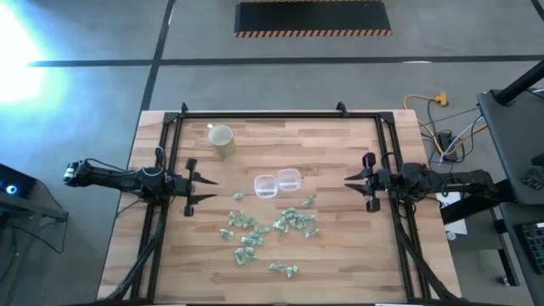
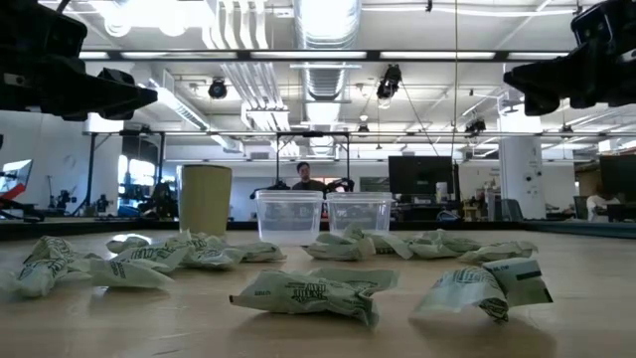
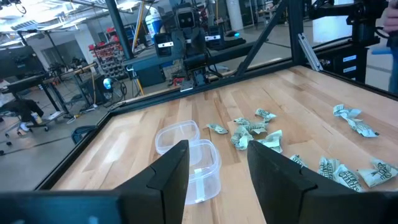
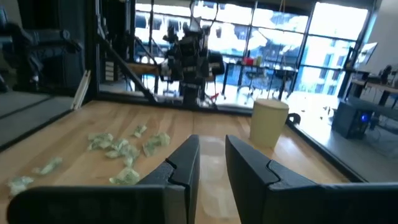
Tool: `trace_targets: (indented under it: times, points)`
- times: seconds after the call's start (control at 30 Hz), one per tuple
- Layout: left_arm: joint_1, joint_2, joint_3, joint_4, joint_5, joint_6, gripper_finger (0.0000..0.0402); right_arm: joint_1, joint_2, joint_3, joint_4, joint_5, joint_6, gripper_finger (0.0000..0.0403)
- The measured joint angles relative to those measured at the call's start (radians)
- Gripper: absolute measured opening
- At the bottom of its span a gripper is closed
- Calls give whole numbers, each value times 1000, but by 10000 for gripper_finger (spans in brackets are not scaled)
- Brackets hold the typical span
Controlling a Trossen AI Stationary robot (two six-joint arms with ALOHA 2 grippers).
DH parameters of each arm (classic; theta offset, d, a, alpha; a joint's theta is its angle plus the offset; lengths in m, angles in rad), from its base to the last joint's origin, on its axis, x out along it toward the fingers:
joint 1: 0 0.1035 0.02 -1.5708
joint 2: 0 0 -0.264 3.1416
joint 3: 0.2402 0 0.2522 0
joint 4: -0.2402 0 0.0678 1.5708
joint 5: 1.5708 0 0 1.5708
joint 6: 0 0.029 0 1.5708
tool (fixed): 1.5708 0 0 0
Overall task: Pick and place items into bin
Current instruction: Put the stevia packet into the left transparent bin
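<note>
Several small pale green-and-white wrapped pieces (image 1: 272, 225) lie scattered on the wooden table, toward its near half; they also show as pieces (image 2: 308, 293), pieces (image 3: 255, 130) and pieces (image 4: 124, 149). Two clear plastic bins (image 1: 277, 182) stand side by side at the table's middle, also bins (image 2: 323, 214) and bins (image 3: 186, 155). My left gripper (image 1: 206, 190) hovers open, left of the bins, pointing right; it shows as left gripper (image 3: 217, 168). My right gripper (image 1: 347, 183) hovers open, right of the bins, pointing left; it shows as right gripper (image 4: 212, 162).
A beige cup (image 1: 222, 140) stands upright toward the far left of the table, also cup (image 2: 206, 199) and cup (image 4: 269, 122). A black frame (image 1: 272, 114) runs along the table's far and side edges. A person sits in the room behind.
</note>
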Motion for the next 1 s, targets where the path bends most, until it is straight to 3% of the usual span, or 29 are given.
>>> trace_targets:
  times: [0.4, 0.67, 1.0]
  points:
    - [0, 0, 0, 0, 0, 0, 148, 0, 0, 0, 219, 0, 37, 68]
    - [0, 0, 0, 2, -29, 7, 148, 0, 0, 0, 322, 1, -138, 68]
    - [0, 0, 0, 32, -70, 1, 148, 0, 1, 0, 301, 2, -106, 68]
